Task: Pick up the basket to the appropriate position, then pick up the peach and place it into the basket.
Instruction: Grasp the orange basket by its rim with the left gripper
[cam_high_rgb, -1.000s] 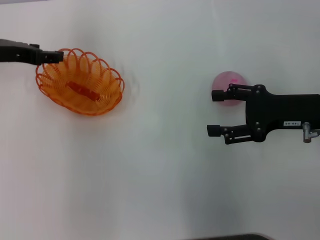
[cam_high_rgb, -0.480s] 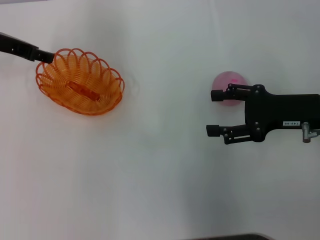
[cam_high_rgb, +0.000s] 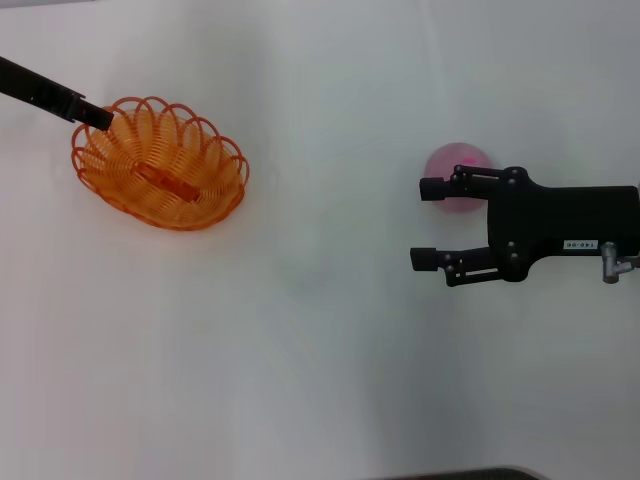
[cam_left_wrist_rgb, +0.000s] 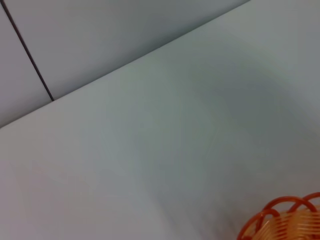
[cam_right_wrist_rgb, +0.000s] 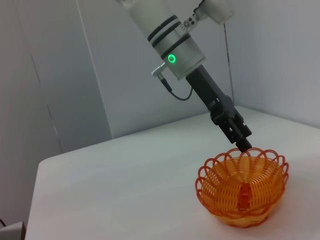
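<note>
The basket (cam_high_rgb: 160, 163) sits upright on the white table (cam_high_rgb: 320, 340), far over on the robot's left side, its looped rim whole and its wire bowl holding only a small darker orange patch at the bottom. The left hand (cam_high_rgb: 98, 117) reaches down from the far left edge at a slant, and its dark tip meets the basket's rim on the far left of the oval; in the right wrist view the left hand (cam_right_wrist_rgb: 244, 142) ends right at the top of the rim loops, but whether its fingers are pinching the wire or merely touching it cannot be told. The left wrist view catches only a few loops of the basket (cam_left_wrist_rgb: 285, 220) at its corner, with bare table beyond. Well apart from the basket, on the robot's right, lies the peach (cam_high_rgb: 458, 161), pale pink with a darker blotch on top. The right hand (cam_high_rgb: 428, 224) hovers beside it, spread wide and holding nothing, one finger (cam_high_rgb: 433, 188) overlapping the peach's near edge and the other finger (cam_high_rgb: 424, 259) out over bare table.
</note>
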